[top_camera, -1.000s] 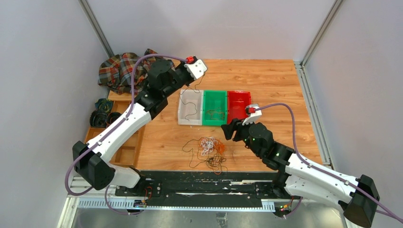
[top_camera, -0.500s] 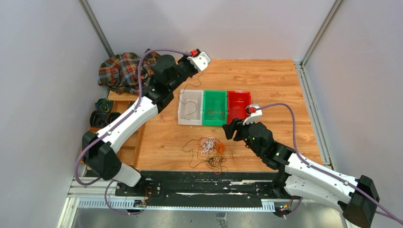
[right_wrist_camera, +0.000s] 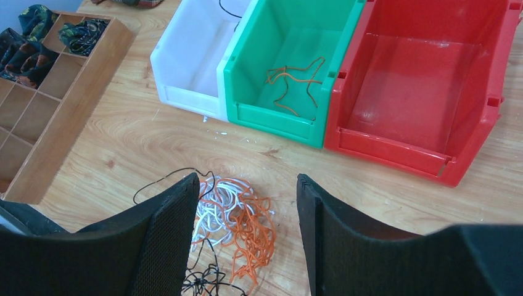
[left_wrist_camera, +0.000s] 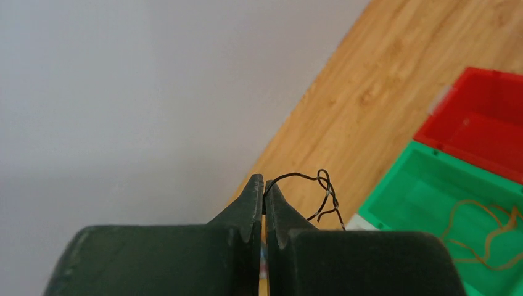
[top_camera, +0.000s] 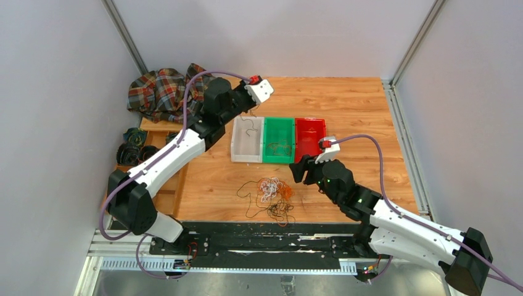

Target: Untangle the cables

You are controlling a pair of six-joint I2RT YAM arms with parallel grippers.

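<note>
The left claw [left_wrist_camera: 263, 185] is pinched together on one black cable [left_wrist_camera: 324, 185], held up over the far end of the white bin [top_camera: 237, 152]. The cable curls out from the fingertips and dangles into that bin; whether its lower end touches the bin floor cannot be told.

The remaining cables [top_camera: 271, 194] lie in a loose heap of white, orange and black loops on the worktop [top_camera: 345, 105], close to the near edge and about midway along it, in front of the bins. A black strand trails out from the heap toward the left edge.

The right claw [right_wrist_camera: 247, 185] hangs just to the right of the heap with its fingers wide apart and nothing between them.

The green bin [right_wrist_camera: 271, 117] next to the white one holds an orange cable [right_wrist_camera: 293, 83]. The red bin [right_wrist_camera: 395, 154] stands on the green bin's other side, toward the right edge.
</note>
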